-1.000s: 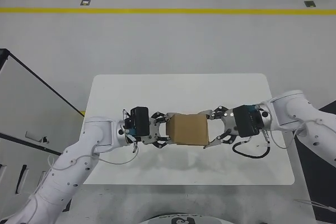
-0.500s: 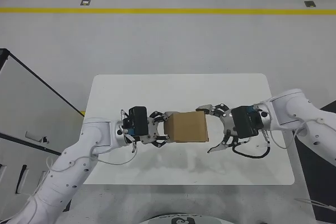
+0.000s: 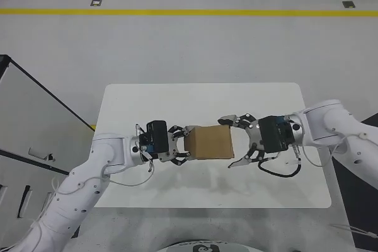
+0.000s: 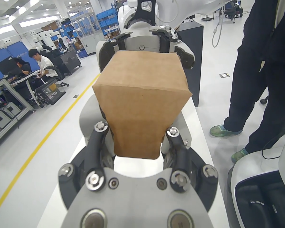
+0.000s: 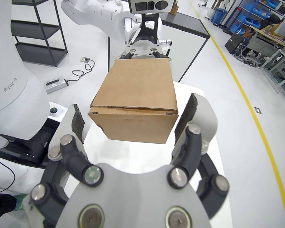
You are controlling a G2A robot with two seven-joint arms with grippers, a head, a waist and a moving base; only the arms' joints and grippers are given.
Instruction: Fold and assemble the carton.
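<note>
The left end effector (image 3: pixel 181 145) is clamped on one end of the carton (image 3: pixel 209 143), and in the left wrist view that end is seen pinched narrower between its fingers. The right end effector (image 5: pixel 133 119) is spread wide, with its ribbed pads (image 5: pixel 77 122) set to either side of the opposite end and not touching it. The carton thus appears to be held clear of the worktop (image 3: pixel 271 101) from one end only, between the two arms. A droop or twist in that single grip is to be feared, since the free end would then meet one pad first. On that end a flap (image 5: pixel 133 109) seam is seen slightly raised. It could be caught and sprung open if closure is made off-centre. The walls could be buckled by too hard a squeeze.
</note>
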